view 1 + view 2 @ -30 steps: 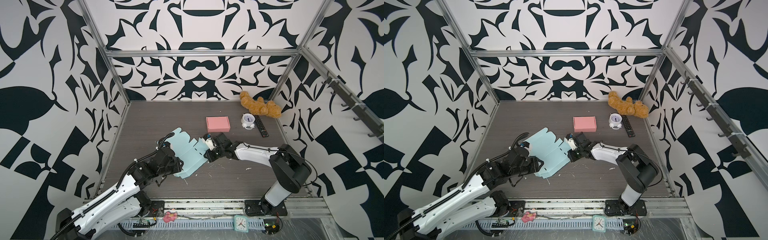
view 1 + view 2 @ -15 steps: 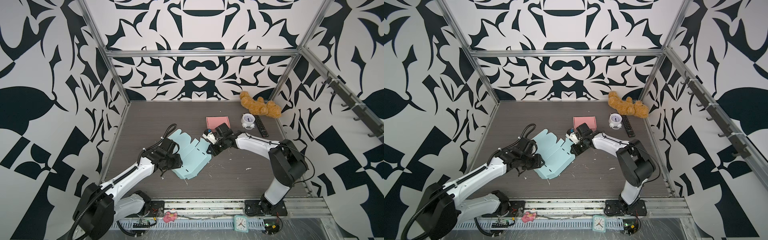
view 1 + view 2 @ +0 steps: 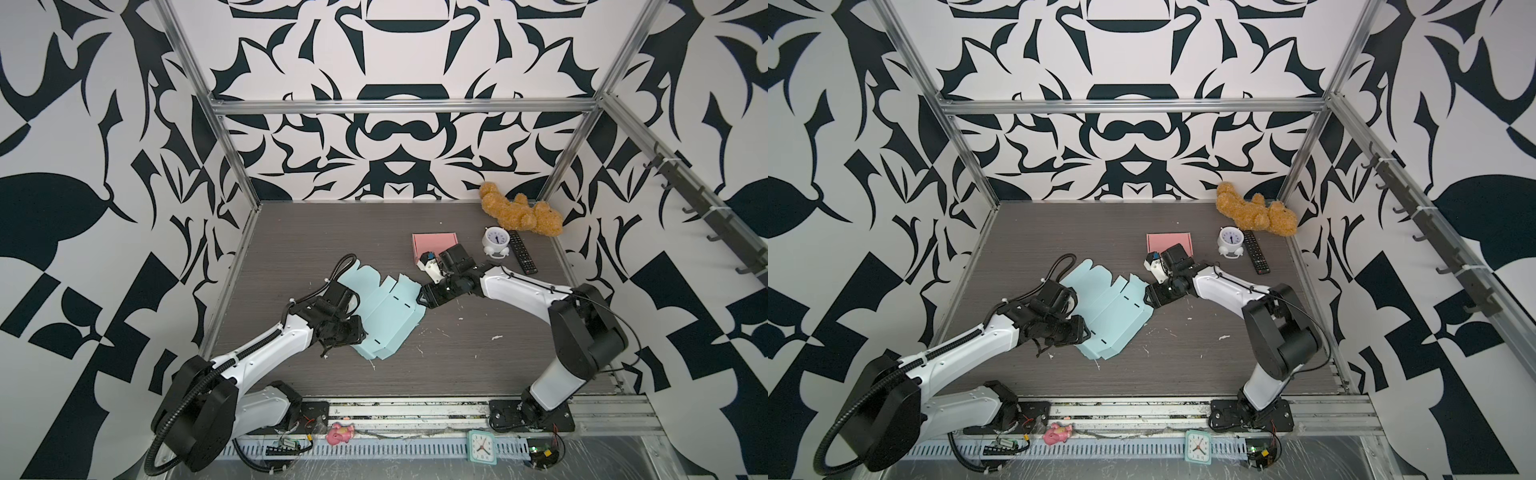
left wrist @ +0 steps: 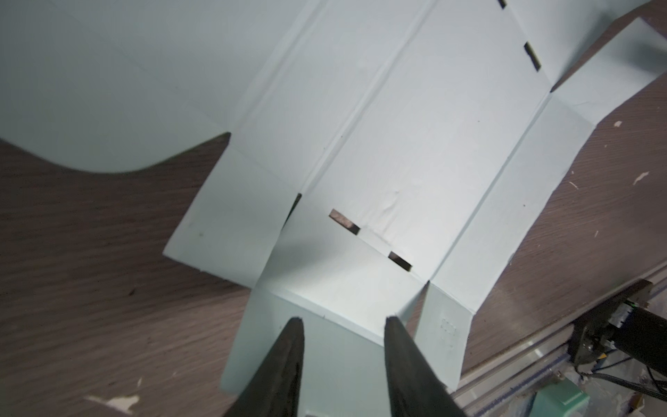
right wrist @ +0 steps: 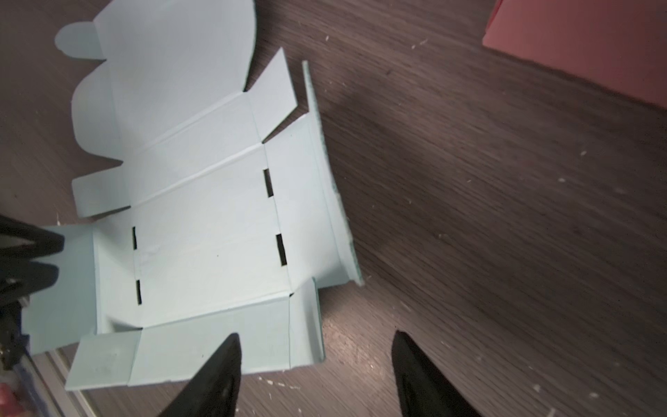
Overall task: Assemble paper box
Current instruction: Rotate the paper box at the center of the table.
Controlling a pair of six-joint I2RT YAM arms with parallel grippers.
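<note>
Paper box blank (image 3: 386, 307) pale blue; pink box (image 3: 432, 243); tabletop (image 3: 478, 365) dark wood-grain; walls (image 3: 395, 50) black-and-white pattern

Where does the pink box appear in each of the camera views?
Top view: pink box toward the back of the table, left of the white alarm clock.
Top view: same place, left of the clock.
Left wrist: not in it.
Right wrist: cut off at the picture's edge.
Shared landmark: light blue cardboard sheet, visible in all four views.

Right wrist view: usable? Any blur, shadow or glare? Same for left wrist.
Right wrist view: blue box blank soft, raised edge smeared; dark shadow band across the table. Left wrist view: blank's creases sharp, shadow on the flap by the left gripper.
</note>
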